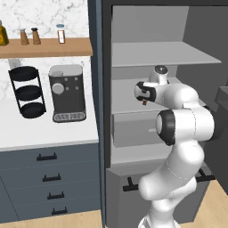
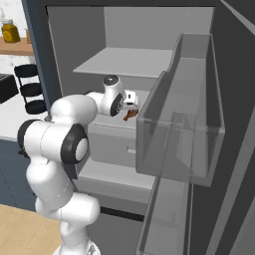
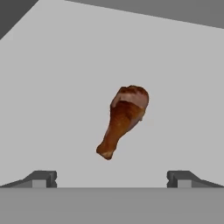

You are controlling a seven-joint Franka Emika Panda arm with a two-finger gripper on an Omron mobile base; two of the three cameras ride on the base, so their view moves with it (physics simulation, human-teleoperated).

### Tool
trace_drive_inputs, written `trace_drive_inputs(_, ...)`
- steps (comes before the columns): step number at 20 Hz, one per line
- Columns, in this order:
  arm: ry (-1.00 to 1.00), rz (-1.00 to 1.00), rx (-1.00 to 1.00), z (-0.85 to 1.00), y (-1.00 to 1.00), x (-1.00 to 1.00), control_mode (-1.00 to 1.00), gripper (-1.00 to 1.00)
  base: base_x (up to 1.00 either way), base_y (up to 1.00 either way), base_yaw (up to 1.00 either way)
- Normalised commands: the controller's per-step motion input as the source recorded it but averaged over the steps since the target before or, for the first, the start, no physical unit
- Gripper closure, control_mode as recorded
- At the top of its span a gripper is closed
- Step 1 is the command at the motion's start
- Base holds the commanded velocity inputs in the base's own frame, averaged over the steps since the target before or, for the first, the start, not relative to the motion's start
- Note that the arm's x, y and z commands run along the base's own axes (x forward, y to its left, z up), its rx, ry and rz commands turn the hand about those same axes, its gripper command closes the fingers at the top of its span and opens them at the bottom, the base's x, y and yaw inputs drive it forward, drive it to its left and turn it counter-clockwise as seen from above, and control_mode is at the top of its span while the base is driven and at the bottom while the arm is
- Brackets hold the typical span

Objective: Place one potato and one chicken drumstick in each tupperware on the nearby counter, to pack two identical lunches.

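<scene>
Reaching into the open fridge in the left base view, the gripper (image 1: pixel 143 101) hangs over the middle shelf (image 1: pixel 129 93); coffee machine (image 1: pixel 67 93) on the counter (image 1: pixel 44 129) stays well clear. Right base view: chicken drumstick (image 2: pixel 130 114) lies on that shelf just beside the hand, door bin (image 2: pixel 184 119) crowding close. Hand view: fingertips (image 3: pixel 41 178) spread wide, nothing gripped; drumstick (image 3: pixel 123 120) centred ahead. Best descend straight, closing across the thick end.

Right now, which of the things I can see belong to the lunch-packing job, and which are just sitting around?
Part of the job:
- chicken drumstick, lying on a fridge shelf
- gripper, open, facing the drumstick
- counter, white worktop beside the fridge

Just lying about:
- coffee machine
- black tiered rack
- wooden shelf with jars and shakers
- fridge door bins
</scene>
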Motion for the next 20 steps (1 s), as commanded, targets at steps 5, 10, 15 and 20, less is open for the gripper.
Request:
trace_drive_inputs(5, 0.01, 0.00, 0.04, -0.19, -0.08, 0.05, -1.00, -1.00, 0.00, 0.00, 0.00)
trace_drive_inputs(10, 0.03, 0.00, 0.05, -0.22, -0.13, 0.20, -1.00, -1.00, 0.00, 0.00, 0.00)
trace_drive_inputs(15, 0.01, 0.00, 0.01, -0.09, -0.12, 0.41, -1.00, -1.00, 0.00, 0.00, 0.00)
trace_drive_inputs(20, 0.00, 0.00, 0.00, -0.02, -0.01, 0.43, -1.00, -1.00, 0.00, 0.00, 0.00)
